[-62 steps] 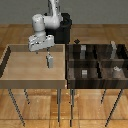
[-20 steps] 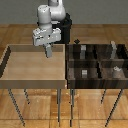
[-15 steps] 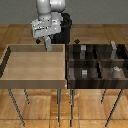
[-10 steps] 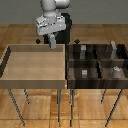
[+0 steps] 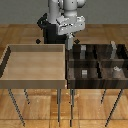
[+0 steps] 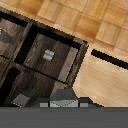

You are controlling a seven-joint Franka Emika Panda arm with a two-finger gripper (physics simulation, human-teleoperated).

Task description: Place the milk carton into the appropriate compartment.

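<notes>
In the exterior view a tray (image 5: 10, 62) fills the left middle of the frame, and a compartment box (image 5: 92, 82) sits just beside it on the right. The tool (image 5: 73, 39) hangs above their shared edge with the milk carton (image 5: 73, 41) in it. A small cube (image 5: 84, 73) lies in the box's lower-left compartment.

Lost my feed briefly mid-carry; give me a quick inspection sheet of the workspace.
Surface: pale wooden tray beside a dark divided bin, both on thin legs.
Job's things: milk carton held in the air above the bin's back-left corner, not yet in a compartment.
Clutter: small grey cube and pale box in separate bin compartments.
Gripper: gripper shut on the carton.
Cables: nothing seen.
Surroundings: wooden floor.
</notes>
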